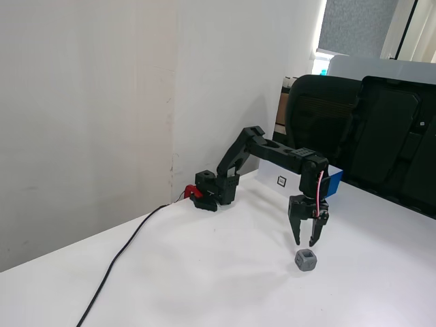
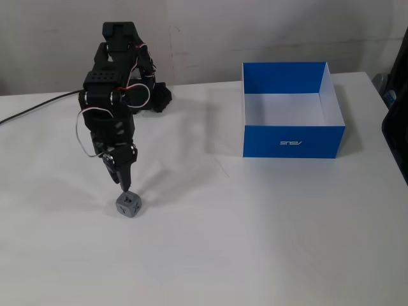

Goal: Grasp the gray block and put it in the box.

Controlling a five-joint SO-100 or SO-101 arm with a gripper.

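The gray block [image 1: 306,261] [image 2: 129,205] is a small dark-gray cube with dimpled faces, lying on the white table. My gripper [image 1: 305,242] [image 2: 123,186] points straight down just above it, fingers slightly apart and open, holding nothing. In a fixed view the fingertips [image 2: 124,185] hang right over the block's far edge. The box [image 2: 292,109] has blue outer walls and a white inside; it stands far to the right of the arm. In the other fixed view only a blue corner and a white wall of the box [image 1: 335,182] show behind the gripper.
The arm's base [image 1: 211,189] is clamped at the table's back edge by the wall, with a black cable [image 1: 119,259] trailing across the table. Black chairs [image 1: 368,136] stand beyond the table's far side.
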